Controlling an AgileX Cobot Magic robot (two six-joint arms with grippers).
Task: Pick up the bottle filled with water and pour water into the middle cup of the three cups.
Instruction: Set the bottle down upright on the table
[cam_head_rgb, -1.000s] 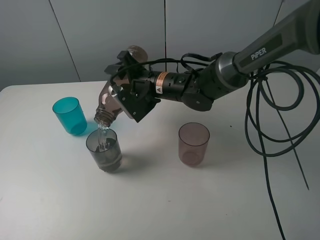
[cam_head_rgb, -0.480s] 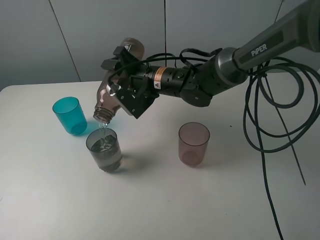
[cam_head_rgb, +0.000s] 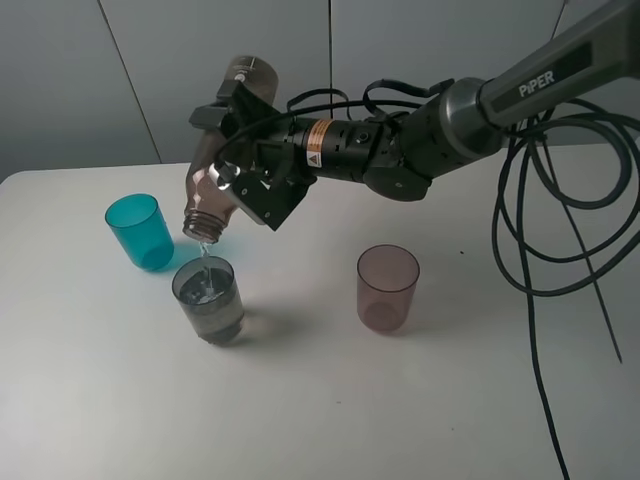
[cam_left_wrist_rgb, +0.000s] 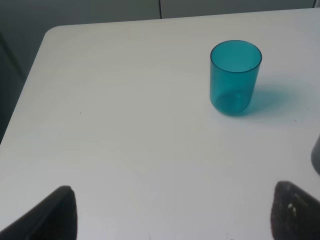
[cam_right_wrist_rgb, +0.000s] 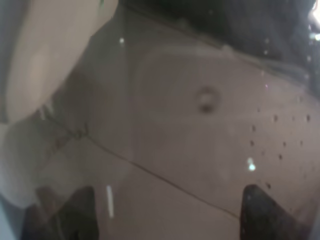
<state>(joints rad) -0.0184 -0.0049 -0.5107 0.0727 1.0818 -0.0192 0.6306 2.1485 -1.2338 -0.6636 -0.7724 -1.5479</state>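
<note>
My right gripper (cam_head_rgb: 245, 165) is shut on the smoky-brown bottle (cam_head_rgb: 212, 175), held tipped steeply, neck down and base up. A thin stream of water falls from its mouth into the smoky-grey middle cup (cam_head_rgb: 209, 299), which is partly full. The teal-blue cup (cam_head_rgb: 139, 231) stands to its left and the pink-mauve cup (cam_head_rgb: 387, 288) to its right. The bottle's wall (cam_right_wrist_rgb: 200, 145) fills the right wrist view. My left gripper (cam_left_wrist_rgb: 170, 212) is open and empty over bare table; its view shows the teal-blue cup (cam_left_wrist_rgb: 235, 77).
The white table (cam_head_rgb: 320, 400) carries only the three cups. Black cables (cam_head_rgb: 560, 220) hang in loops at the right, over the table's right side. A grey panelled wall (cam_head_rgb: 120, 70) stands behind. The table's left edge (cam_left_wrist_rgb: 30, 95) shows in the left wrist view.
The right gripper has lifted the bottle and tilted it steeper, base higher. The water keeps running into the grey cup, whose level has risen a little.
</note>
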